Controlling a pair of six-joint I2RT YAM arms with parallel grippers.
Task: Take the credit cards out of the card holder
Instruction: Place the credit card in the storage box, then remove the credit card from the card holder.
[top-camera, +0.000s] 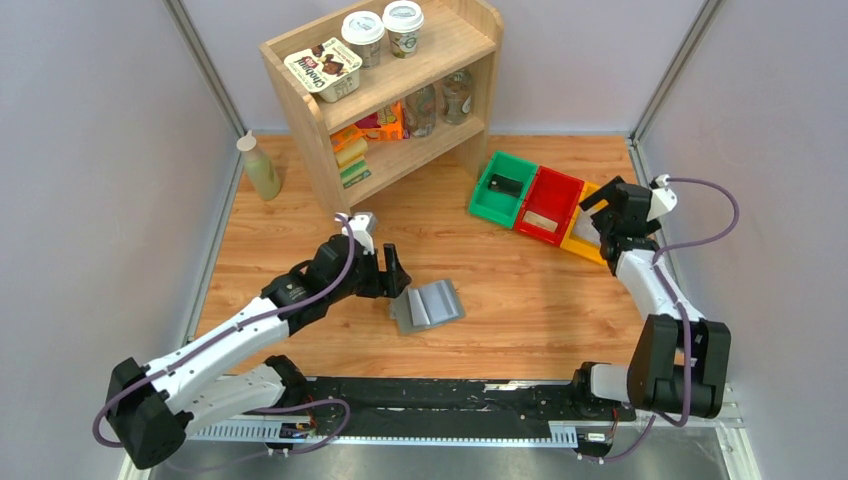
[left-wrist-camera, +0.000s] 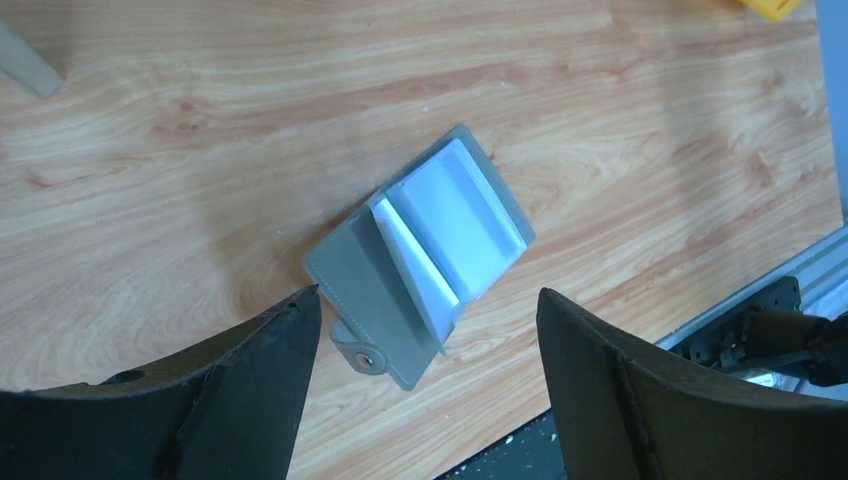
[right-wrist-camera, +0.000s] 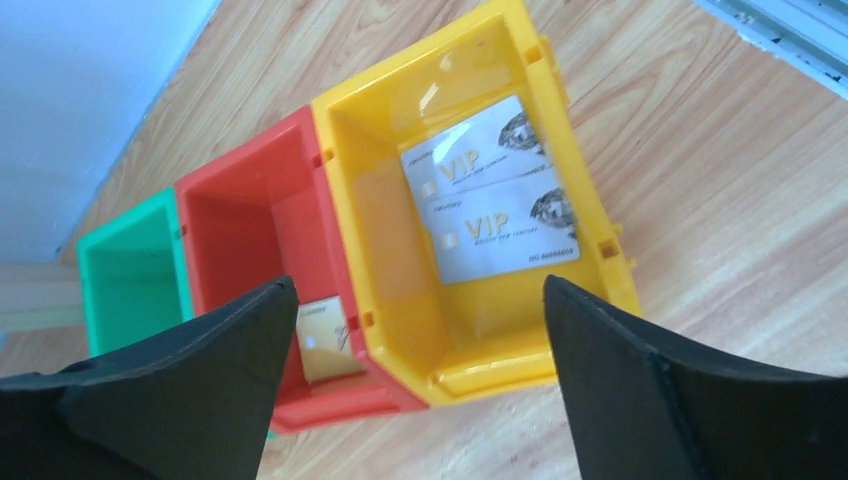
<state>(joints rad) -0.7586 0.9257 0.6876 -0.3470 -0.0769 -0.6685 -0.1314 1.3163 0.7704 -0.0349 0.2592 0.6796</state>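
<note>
The card holder (top-camera: 428, 305) lies open on the wooden floor, a grey wallet with pale blue inner pockets (left-wrist-camera: 455, 220) and a snap tab (left-wrist-camera: 362, 355). Whether cards sit in those pockets I cannot tell. My left gripper (top-camera: 393, 284) hovers at its left edge, open, with the holder between and below the fingertips (left-wrist-camera: 430, 292), touching nothing. My right gripper (top-camera: 603, 222) is open and empty above the yellow bin (right-wrist-camera: 500, 375). In that bin lie two whitish credit cards (right-wrist-camera: 495, 200) marked VIP. Another pale card (right-wrist-camera: 322, 340) lies in the red bin (right-wrist-camera: 240, 230).
The green bin (top-camera: 503, 187), the red bin (top-camera: 548, 205) and the yellow bin (top-camera: 583, 240) stand in a row at the back right; the green one holds a dark card. A wooden shelf (top-camera: 400, 95) with cups and packets stands behind, with a bottle (top-camera: 260, 168) to its left.
</note>
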